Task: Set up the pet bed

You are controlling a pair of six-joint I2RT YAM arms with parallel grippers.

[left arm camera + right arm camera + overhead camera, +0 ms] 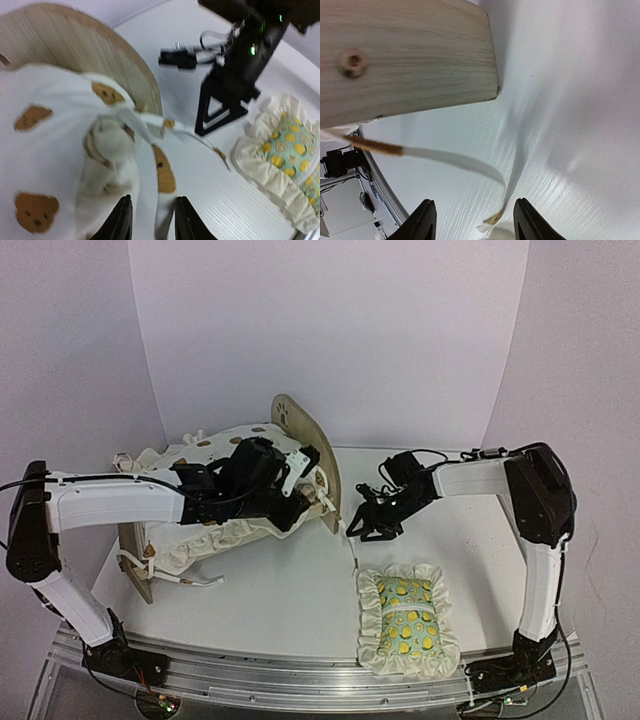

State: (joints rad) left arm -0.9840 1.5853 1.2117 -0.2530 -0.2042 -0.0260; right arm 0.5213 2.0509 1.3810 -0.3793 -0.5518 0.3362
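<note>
The pet bed (306, 436) stands on the left of the table, its rounded wooden headboard (75, 40) towards the middle. A cream bear-print cushion (225, 535) lies bunched over it. My left gripper (292, 490) hovers over the cushion's headboard end. In the left wrist view that gripper (152, 221) is open, and a cushion tie (165, 215) runs loose between its jaws. My right gripper (372, 522) sits just right of the headboard, low over the table. It is open (475, 220), with the end of a second tie (495, 218) lying between its fingers. The headboard edge (410, 60) shows above it.
A green lemon-print ruffled pillow (408, 618) lies on the table at the front right, also visible from the left wrist (285, 160). Another loose tie (192, 581) trails off the cushion's front left. The table's metal rail (300, 680) runs along the near edge.
</note>
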